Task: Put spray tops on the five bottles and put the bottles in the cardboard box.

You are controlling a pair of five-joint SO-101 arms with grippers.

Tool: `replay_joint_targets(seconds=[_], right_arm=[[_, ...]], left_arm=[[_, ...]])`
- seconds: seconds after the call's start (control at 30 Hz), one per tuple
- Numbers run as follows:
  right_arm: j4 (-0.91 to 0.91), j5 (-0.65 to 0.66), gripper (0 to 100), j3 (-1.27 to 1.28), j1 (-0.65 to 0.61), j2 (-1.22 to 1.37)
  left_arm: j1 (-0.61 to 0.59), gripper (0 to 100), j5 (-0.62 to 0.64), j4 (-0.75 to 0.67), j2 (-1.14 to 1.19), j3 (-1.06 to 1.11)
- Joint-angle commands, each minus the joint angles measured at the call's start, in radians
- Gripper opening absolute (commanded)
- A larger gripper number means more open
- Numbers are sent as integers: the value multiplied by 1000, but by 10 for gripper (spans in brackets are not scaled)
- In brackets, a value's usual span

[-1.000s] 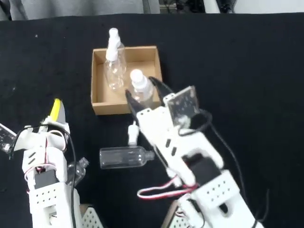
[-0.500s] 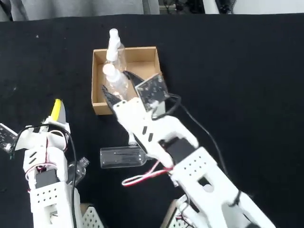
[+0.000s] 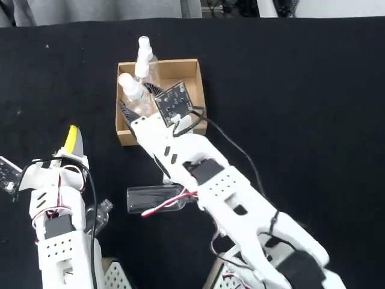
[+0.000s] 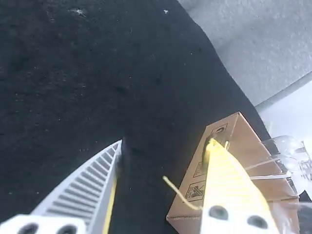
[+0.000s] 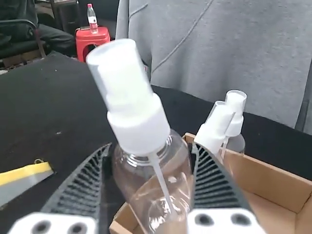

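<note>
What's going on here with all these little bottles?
The right arm's end effector holds a capped spray bottle at the cardboard box's edge; two capped bottles already sit inside. An uncapped bottle lies on the table, and a second bottle lies by the left arm. The left end effector is open, holding nothing.
</note>
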Motion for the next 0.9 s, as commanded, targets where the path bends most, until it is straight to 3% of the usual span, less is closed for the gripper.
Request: replay_joint_targets(seconds=[0.0,0.87], right_arm=[[-92,-51,96,-81,-15,51],[-279,-91,96,-157,-9,392]], left_arm=[[-7,248,2,-2,-15,-18],[-12,248,0,-2,-15,-16]])
